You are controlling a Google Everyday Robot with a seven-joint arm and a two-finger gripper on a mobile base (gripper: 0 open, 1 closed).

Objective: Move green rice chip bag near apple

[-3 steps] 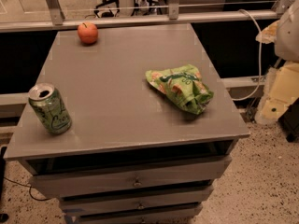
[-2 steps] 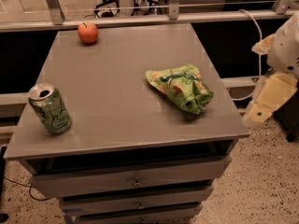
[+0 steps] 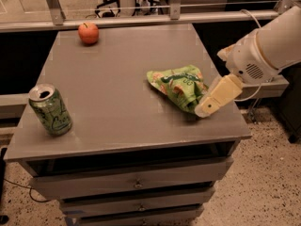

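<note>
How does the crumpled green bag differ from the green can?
The crumpled light-green foil snack bag lies flat and wide at right; the green metal drink can stands upright, narrower, at front left. The claw is beside the bag, far from the can. Both are green.

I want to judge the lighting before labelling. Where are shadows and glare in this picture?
Camera view: dim, warm light; a bright glint on the rim of the can; faint shadow on the table below the green rice chip bag and the gripper at its right edge; no glare on the apple.
</note>
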